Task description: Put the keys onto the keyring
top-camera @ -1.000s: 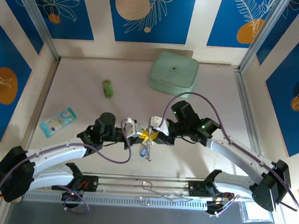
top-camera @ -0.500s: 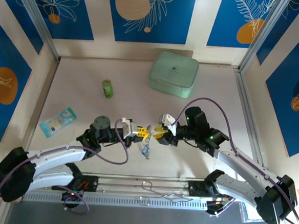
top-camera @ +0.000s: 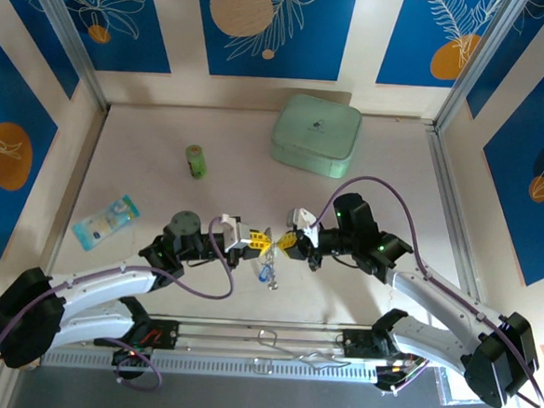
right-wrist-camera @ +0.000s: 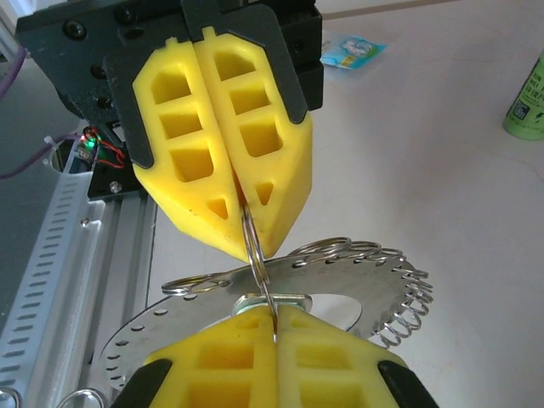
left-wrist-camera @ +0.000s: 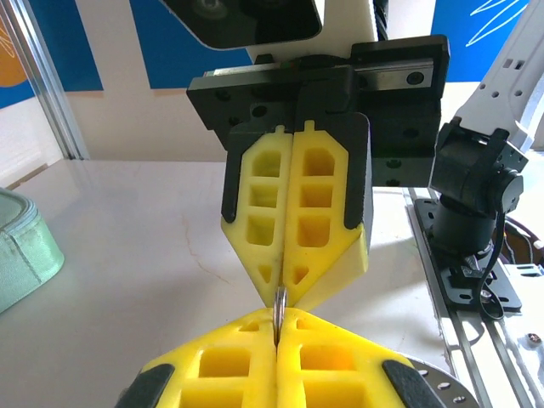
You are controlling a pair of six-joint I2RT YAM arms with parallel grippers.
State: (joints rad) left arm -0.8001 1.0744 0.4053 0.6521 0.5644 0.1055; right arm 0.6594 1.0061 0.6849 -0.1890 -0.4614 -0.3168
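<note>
While the left gripper [top-camera: 256,243] and the right gripper [top-camera: 285,241] meet tip to tip above the bench [top-camera: 165,131], each has its fingers [right-wrist-camera: 212,153] clenched on the same thin wire loop [right-wrist-camera: 253,242], so the hold is a small one. In the right wrist view the keyring [right-wrist-camera: 348,293] spreads just under that loop. It is a flat silvery plate with holes punched round its rim and little wire coils threaded along the edge. It hangs clear of the bench. From above, a small silvery-blue cluster, probably the keys [top-camera: 265,276], dangles below the fingertips, too small to separate from the keyring.

All of this looks light, stiff and slick. It is bare metal against hard yellow fingers, so it will likely pivot or slide rather than bend. The loop looks like springy wire and probably needs prying open at its split, which I cannot see. The best grip seems to be flat across the wire, close to the tips, and on a key's head rather than its shaft.
</note>
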